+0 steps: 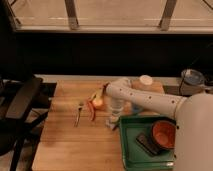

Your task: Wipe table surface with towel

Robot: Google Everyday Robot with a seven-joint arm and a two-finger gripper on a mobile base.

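My white arm reaches from the right across the wooden table [70, 145], bends at the elbow and points down. The gripper [114, 119] is low over the table, just left of the green tray's far-left corner. A small pale patch [110, 124] lies right under it and may be the towel, but I cannot tell. Nothing else in view looks like a towel.
A green tray [131, 159] at the front right holds a red bowl [164, 134] and a dark block [146, 143]. An apple-like fruit [98, 103], a red strip [91, 111] and a fork [79, 113] lie left of the gripper. A white cup [145, 80] stands behind the arm. A black chair [20, 100] stands at the left.
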